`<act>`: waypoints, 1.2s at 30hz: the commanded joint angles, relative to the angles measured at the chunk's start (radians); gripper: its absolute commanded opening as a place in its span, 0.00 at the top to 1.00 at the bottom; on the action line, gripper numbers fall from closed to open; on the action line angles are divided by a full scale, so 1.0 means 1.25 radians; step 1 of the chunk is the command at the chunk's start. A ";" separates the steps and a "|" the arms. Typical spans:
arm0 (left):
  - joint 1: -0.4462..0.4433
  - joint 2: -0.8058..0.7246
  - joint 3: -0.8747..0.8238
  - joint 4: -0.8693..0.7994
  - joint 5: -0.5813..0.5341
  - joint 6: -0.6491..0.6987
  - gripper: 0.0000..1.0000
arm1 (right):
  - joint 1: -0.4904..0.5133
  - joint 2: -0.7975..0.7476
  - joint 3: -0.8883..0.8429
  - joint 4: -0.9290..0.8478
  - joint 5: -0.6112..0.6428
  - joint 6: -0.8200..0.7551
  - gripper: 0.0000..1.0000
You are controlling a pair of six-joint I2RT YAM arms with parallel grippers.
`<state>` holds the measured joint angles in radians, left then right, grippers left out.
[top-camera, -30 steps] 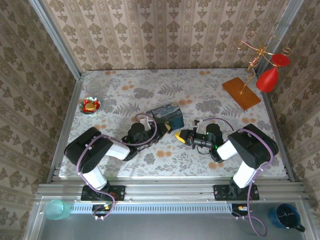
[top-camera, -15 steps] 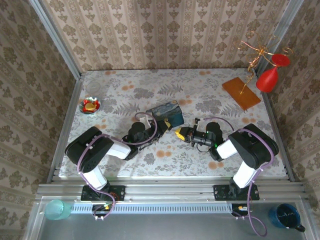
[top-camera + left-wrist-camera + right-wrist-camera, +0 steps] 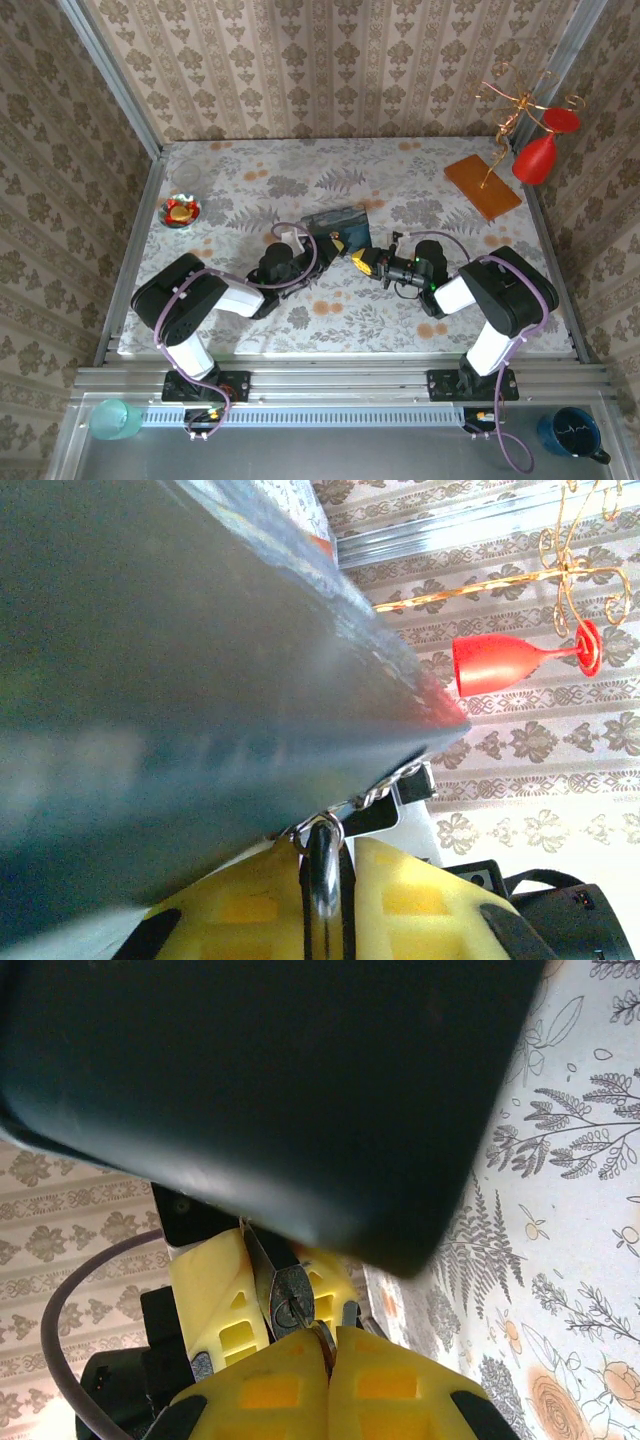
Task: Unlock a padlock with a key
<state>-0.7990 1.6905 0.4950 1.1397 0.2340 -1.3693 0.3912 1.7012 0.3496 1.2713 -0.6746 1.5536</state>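
Mid tabletop (image 3: 300, 165), one box (image 3: 336, 217) tilts; left gripper (image 3: 337, 243) clamps one padlock (image 3: 322, 872), right gripper (image 3: 361, 262) pinched together just beside; open room toward far edge.

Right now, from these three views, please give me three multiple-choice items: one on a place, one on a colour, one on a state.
1. Where on the flowered table does the flat orange wooden board lie?
A near left corner; B far right part; C middle.
2. What colour is the goblet hanging on the gold wire stand?
A red; B green; C clear.
3. How do the yellow fingers of the right gripper stand?
A wide open; B closed together; C half open.

Answers: B, the top view shows the board by the far right edge; A, the goblet is red; B, the pads meet in the right wrist view.
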 commanded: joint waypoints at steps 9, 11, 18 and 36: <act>-0.072 -0.029 0.057 0.095 0.151 -0.003 1.00 | 0.012 0.000 0.054 0.014 0.038 0.013 1.00; -0.073 -0.025 0.059 0.095 0.152 -0.006 1.00 | 0.016 -0.002 0.056 0.015 0.040 0.014 1.00; -0.078 -0.018 0.069 0.063 0.157 0.000 1.00 | 0.029 -0.020 0.075 0.013 0.042 0.014 1.00; -0.041 -0.156 0.017 -0.300 0.026 0.108 1.00 | 0.027 -0.148 0.046 -0.326 0.076 -0.236 0.53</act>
<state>-0.8253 1.5677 0.5301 0.8673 0.1955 -1.3060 0.4263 1.6337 0.3840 1.0725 -0.6579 1.4601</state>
